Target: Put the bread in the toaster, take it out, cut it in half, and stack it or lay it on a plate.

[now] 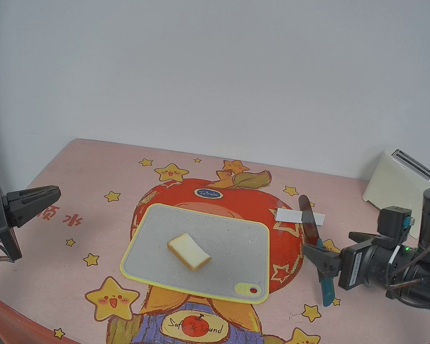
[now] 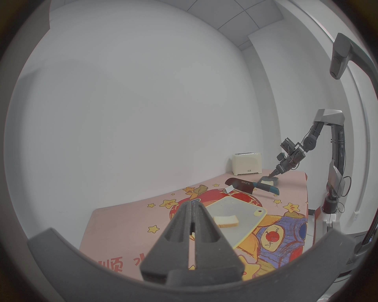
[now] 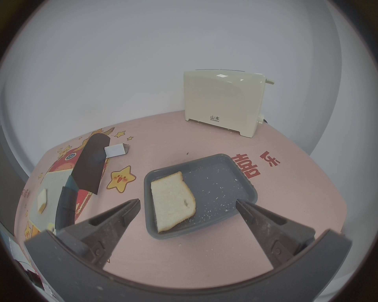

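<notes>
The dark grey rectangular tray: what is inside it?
A flat slice of white bread lies inside the dark grey rectangular tray, with loose crumbs beside it. The tray floor under the slice is covered.

A bare, white-walled test room staged with a cartoon-printed table [image 1: 95, 171], toaster [image 1: 395, 183] and cutting board [image 1: 159, 247].

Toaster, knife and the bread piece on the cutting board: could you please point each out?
toaster [image 3: 222, 101], right wrist view, on its broad side panel.
knife [image 3: 90, 163], right wrist view, middle of the dark blade.
bread piece [image 1: 189, 250], head view, on its pale top face.
</notes>
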Motion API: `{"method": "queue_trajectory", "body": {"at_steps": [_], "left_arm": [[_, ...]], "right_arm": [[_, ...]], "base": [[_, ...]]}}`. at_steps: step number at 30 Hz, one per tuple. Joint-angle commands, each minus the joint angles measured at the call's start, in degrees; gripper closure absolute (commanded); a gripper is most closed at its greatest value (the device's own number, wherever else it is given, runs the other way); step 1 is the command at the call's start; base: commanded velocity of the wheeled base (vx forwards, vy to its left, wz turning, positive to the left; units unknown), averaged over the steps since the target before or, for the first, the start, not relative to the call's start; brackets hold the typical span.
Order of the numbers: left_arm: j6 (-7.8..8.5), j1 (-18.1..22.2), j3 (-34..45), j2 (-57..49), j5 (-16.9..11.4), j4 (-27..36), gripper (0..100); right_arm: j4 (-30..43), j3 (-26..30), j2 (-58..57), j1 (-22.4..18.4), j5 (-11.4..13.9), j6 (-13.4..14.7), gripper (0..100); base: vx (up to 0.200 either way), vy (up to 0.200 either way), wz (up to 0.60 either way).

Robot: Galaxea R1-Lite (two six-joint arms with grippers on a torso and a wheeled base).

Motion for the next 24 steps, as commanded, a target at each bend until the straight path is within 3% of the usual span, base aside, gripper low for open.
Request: {"method": "queue_trajectory", "body": {"at_steps": [1,2,5,7,12,13,15,17,20,21,24], "left_arm": [[-2.51,-2.29,-1.16,0.23,2.28,-0.05,100],[-2.60,-2.47,-1.16,0.14,2.37,-0.05,100],[-5.94,-7.48,-1.95,0.23,7.29,0.04,100],[-6.90,-9.85,-2.21,0.49,9.58,-0.05,100],[-7.26,-12.49,-2.12,0.84,11.86,0.30,100],[-7.26,-12.49,-2.12,0.84,11.86,0.30,0],[-7.26,-16.27,-2.65,1.55,12.39,4.96,0],[-8.66,-20.14,-3.44,1.55,14.32,6.28,0],[-13.50,-25.32,-5.11,1.90,19.07,7.33,0],[-15.96,-27.78,-6.69,3.13,21.62,8.21,0],[-19.56,-30.59,-10.65,7.61,26.80,10.94,0]], "right_arm": [[-0.04,-1.50,4.40,2.55,0.00,0.19,0],[-0.04,-1.50,4.40,2.73,0.00,0.19,0],[-0.04,-1.50,6.24,3.69,-0.44,0.28,0],[-0.04,-1.32,6.33,3.78,-0.17,0.28,0],[-0.04,-1.15,6.33,3.78,0.00,0.36,0],[-0.04,-1.15,6.33,3.78,0.00,0.36,0],[-0.04,-0.44,4.31,3.61,-0.44,0.98,0],[-0.04,1.67,0.97,2.82,-0.44,1.86,0],[-0.04,4.65,-3.95,1.23,0.00,2.21,0],[-0.04,5.88,-6.33,0.09,0.09,2.30,0],[-0.04,7.64,-12.57,-1.40,1.32,2.39,0]], "base": [[0.000,0.000,0.00],[0.000,0.000,0.00],[0.000,0.000,0.00],[0.000,0.000,0.00],[0.000,0.000,0.00],[0.000,0.000,0.00],[0.000,0.000,0.00],[0.000,0.000,0.00],[0.000,0.000,0.00],[0.000,0.000,0.00],[0.000,0.000,0.00]]}}
